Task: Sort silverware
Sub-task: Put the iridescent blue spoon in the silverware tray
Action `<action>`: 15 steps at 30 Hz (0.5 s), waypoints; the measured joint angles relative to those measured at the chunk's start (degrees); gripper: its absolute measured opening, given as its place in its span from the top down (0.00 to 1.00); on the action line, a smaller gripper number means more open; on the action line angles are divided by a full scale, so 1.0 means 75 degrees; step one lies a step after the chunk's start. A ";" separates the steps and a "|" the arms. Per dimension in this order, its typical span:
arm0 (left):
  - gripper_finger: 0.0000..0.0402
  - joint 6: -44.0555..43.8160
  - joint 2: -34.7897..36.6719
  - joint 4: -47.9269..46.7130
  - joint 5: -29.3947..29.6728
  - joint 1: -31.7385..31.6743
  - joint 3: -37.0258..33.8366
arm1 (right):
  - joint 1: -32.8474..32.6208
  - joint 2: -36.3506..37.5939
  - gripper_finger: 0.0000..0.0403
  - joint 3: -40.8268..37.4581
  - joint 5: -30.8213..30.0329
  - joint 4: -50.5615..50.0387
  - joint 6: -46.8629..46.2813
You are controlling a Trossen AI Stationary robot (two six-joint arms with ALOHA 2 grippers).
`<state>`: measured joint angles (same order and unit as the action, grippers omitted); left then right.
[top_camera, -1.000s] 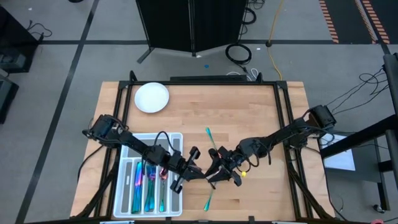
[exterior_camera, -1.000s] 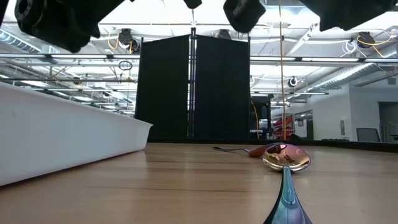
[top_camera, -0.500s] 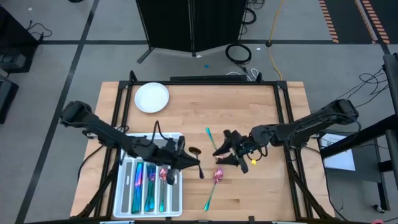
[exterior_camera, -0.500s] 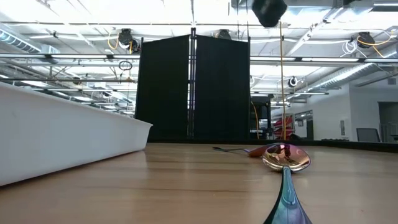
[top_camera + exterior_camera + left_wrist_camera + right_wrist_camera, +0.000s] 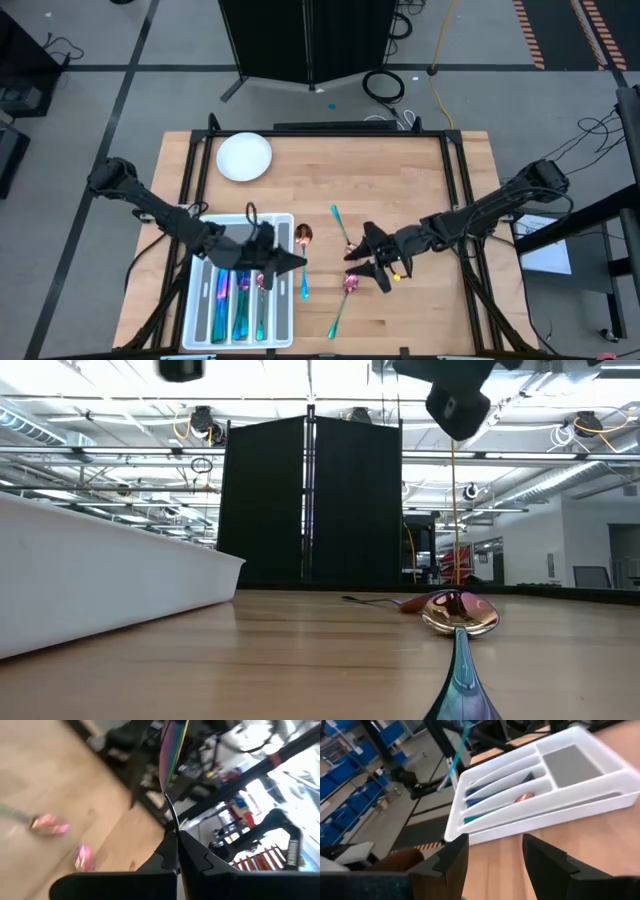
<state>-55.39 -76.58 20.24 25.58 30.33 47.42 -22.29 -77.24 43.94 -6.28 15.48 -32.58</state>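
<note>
Silverware is scattered here: the left pincer [image 5: 296, 262] is pinched shut on a spoon [image 5: 303, 238] beside the tray [image 5: 200, 262], holding it above the bench [image 5: 400, 170]. Its wrist view alone shows the fingers clamped on that thin handle [image 5: 167, 807]. The right pincer [image 5: 365, 257] hangs partly open, gripping nothing, over a pink-bowled spoon [image 5: 346, 290] lying on the wood, with another utensil [image 5: 339, 222] just beyond. The low view adds the room: a black partition [image 5: 310, 500] and ceiling pipes behind that lying spoon [image 5: 458, 615]. The right wrist view shows pieces in the tray's slots [image 5: 520, 797]. A second ago both pincers met mid-bench; now they've parted, the spoon travelling left.
</note>
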 joint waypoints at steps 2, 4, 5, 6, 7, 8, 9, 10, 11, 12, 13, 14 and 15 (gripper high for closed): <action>1.00 -0.0475 -0.0002 -0.0379 0.0281 0.0235 0.0000 | -0.0114 -0.0138 0.57 0.0000 -0.0028 0.0109 -0.0066; 1.00 -0.0903 -0.0003 -0.0526 0.0567 0.0465 0.0000 | -0.0225 -0.0272 0.57 0.0000 -0.0236 0.0148 -0.0143; 1.00 -0.1066 -0.0001 -0.0528 0.0709 0.0594 0.0000 | -0.0273 -0.0329 0.57 0.0000 -0.0349 0.0154 -0.0160; 1.00 -0.1219 0.0000 -0.0553 0.0849 0.0715 0.0000 | -0.0321 -0.0374 0.57 0.0000 -0.0402 0.0149 -0.0165; 1.00 -0.1397 0.0000 -0.0615 0.0985 0.0835 0.0000 | -0.0343 -0.0445 0.57 0.0000 -0.0425 0.0203 -0.0165; 1.00 -0.1608 0.0003 -0.0732 0.1088 0.0949 0.0000 | -0.0356 -0.0495 0.57 0.0000 -0.0423 0.0257 -0.0163; 1.00 -0.1855 0.0003 -0.0916 0.1201 0.1051 0.0000 | -0.0387 -0.0549 0.57 0.0000 -0.0425 0.0274 -0.0160; 1.00 -0.2123 0.0003 -0.1147 0.1298 0.1148 0.0000 | -0.0401 -0.0604 0.57 0.0000 -0.0422 0.0341 -0.0153; 1.00 -0.2424 0.0003 -0.1388 0.1390 0.1241 0.0000 | -0.0401 -0.0660 0.57 0.0000 -0.0417 0.0425 -0.0148; 1.00 -0.2723 0.0003 -0.1646 0.1466 0.1329 0.0000 | -0.0400 -0.0712 0.57 0.0000 -0.0410 0.0502 -0.0132; 1.00 -0.3064 0.0003 -0.1928 0.1541 0.1422 0.0000 | -0.0397 -0.0732 0.57 0.0000 -0.0373 0.0510 -0.0130; 1.00 -0.3408 0.0003 -0.2201 0.1590 0.1514 0.0000 | -0.0392 -0.0752 0.57 0.0000 -0.0373 0.0487 -0.0124; 1.00 -0.3726 0.0003 -0.2471 0.1630 0.1601 0.0000 | -0.0383 -0.0767 0.57 0.0000 -0.0370 0.0496 -0.0128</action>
<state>-83.33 -76.55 1.71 37.80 42.34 47.42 -25.17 -82.99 43.94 -9.06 19.20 -33.54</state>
